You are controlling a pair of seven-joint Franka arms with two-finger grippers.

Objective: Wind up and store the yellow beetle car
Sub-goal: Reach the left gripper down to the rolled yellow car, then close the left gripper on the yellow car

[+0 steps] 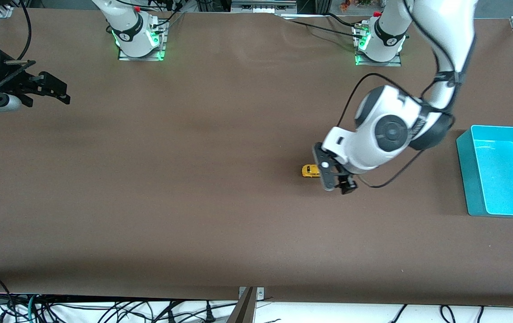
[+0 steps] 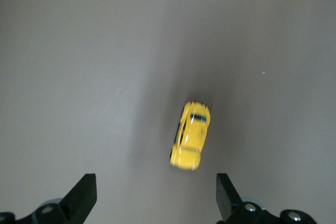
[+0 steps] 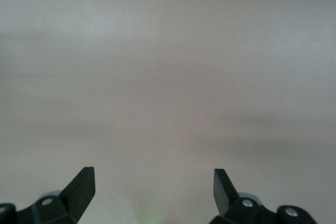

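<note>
Yellow beetle car [image 1: 310,171] sits on the table [image 1: 193,202] under the wide-open, empty left gripper [image 2: 156,195]; right gripper [image 3: 153,190] waits, open and empty.

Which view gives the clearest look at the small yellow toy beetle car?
The left wrist view: the small yellow toy beetle car lies whole and unobstructed on the brown table, ahead of the open left claw. The front view shows it tiny beside that claw. The right wrist view misses it.

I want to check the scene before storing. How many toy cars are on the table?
1. The yellow beetle car stands on the brown table, under the open left gripper, toward the left arm's end, well to the left of the teal bin. No other car shows.
</note>
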